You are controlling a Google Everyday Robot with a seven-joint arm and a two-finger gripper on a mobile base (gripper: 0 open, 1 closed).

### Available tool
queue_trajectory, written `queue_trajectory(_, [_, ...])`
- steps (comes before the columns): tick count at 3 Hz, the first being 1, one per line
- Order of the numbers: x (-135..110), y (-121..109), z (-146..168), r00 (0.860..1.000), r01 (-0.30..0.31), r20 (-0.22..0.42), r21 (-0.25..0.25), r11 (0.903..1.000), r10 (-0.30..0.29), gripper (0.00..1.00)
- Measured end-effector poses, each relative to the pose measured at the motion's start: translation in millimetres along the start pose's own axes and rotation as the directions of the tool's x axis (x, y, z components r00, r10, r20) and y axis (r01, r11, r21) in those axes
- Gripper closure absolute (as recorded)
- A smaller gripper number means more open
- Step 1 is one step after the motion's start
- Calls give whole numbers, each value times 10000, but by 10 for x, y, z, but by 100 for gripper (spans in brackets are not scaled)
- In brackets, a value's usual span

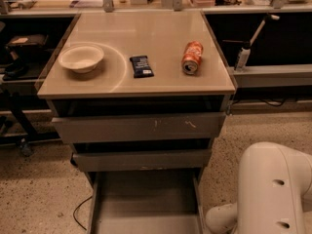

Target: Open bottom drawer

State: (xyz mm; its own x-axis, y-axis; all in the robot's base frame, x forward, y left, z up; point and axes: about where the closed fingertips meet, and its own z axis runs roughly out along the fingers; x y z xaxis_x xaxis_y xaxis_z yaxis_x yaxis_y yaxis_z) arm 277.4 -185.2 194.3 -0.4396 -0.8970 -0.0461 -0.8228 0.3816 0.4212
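The bottom drawer (146, 201) of the grey cabinet stands pulled out toward me, and its empty grey inside shows down to the lower edge of the picture. Above it is the mid-sized grey front (141, 159), slightly out. Above that is the tallest front (139, 126) with white scratch marks. My gripper is not in view. Only the white arm housing (275, 189) and a white link (222, 218) show at the lower right, just right of the open drawer.
On the beige cabinet top (146, 82) lie a white bowl (81, 58), a dark snack packet (141, 66) and an orange can on its side (192, 57). Dark shelves stand on both sides. A black cable (80, 211) lies on the speckled floor at the left.
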Motion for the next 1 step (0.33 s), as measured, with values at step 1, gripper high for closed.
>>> queue_trajectory(1, [149, 99, 35, 9996, -285, -86, -146, 9995, 284, 0])
